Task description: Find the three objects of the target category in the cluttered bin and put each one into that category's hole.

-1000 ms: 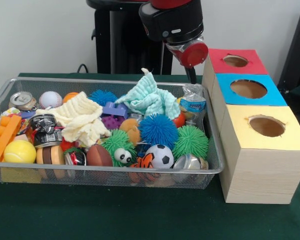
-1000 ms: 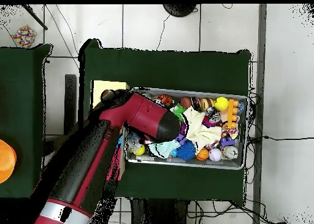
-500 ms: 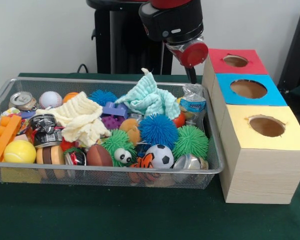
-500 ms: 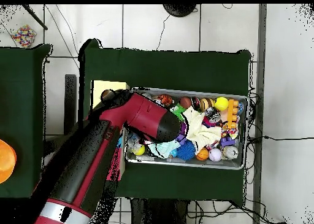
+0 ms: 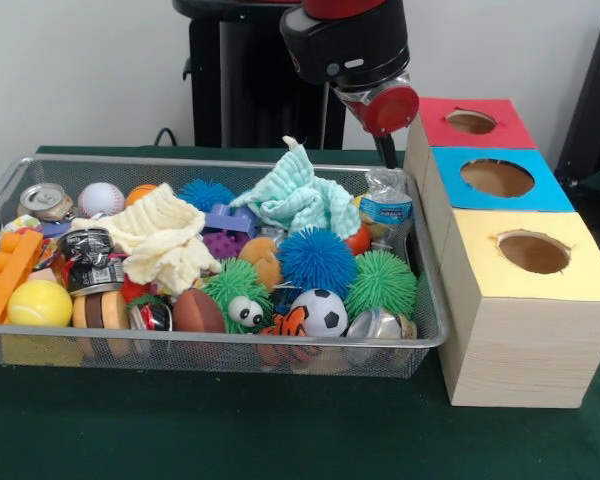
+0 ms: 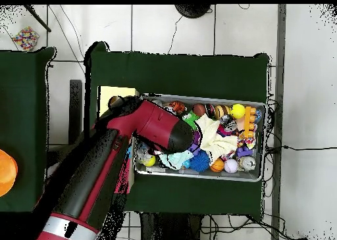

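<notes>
nothing moved: the red and black arm (image 5: 345, 45) held still. only the front view showed its gripper (image 5: 388, 152), state unclear, above the crumpled clear plastic bottle (image 5: 384, 203) at the wire mesh bin (image 5: 210, 352)'s far right.

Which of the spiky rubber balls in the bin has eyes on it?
The green spiky ball near the bin's front edge, left of the soccer ball. It has two googly eyes; the blue ones and the other green one have none.
</notes>
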